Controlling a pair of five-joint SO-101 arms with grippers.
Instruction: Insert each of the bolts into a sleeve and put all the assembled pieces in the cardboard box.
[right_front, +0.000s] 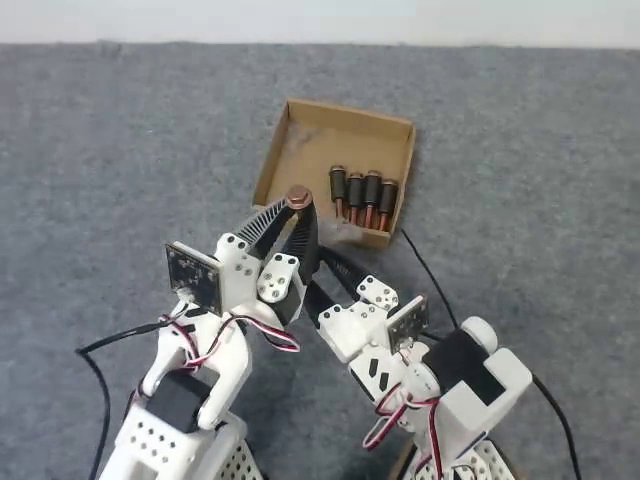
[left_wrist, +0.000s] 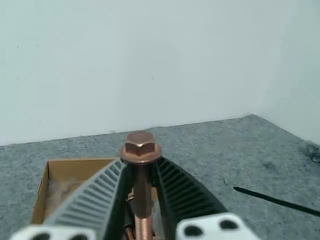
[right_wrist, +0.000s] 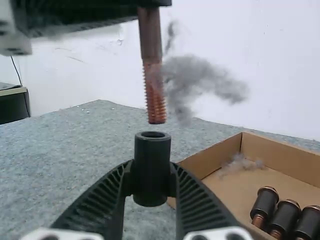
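Cardboard box (right_front: 349, 113) sits upper centre of the high view on the grey counter (right_front: 520, 150). Four assembled pieces (right_front: 362, 198) lie side by side in its right half, long axes running top to bottom of the frame and copper threads toward the lower wall. A wisp of grey fluff (right_front: 296, 148) lies in the left part.

Left claw (left_wrist: 141, 165) is clamped on the bolt (left_wrist: 141, 150) just under the hex head. Bolt axis is vertical, head up and threaded end down.

Right claw (right_wrist: 151, 175) is clamped on the sleeve (right_wrist: 152, 160), which is upright with its bore opening upward. The bolt tip hangs directly over the bore, apart from it, just left of the box's near corner.
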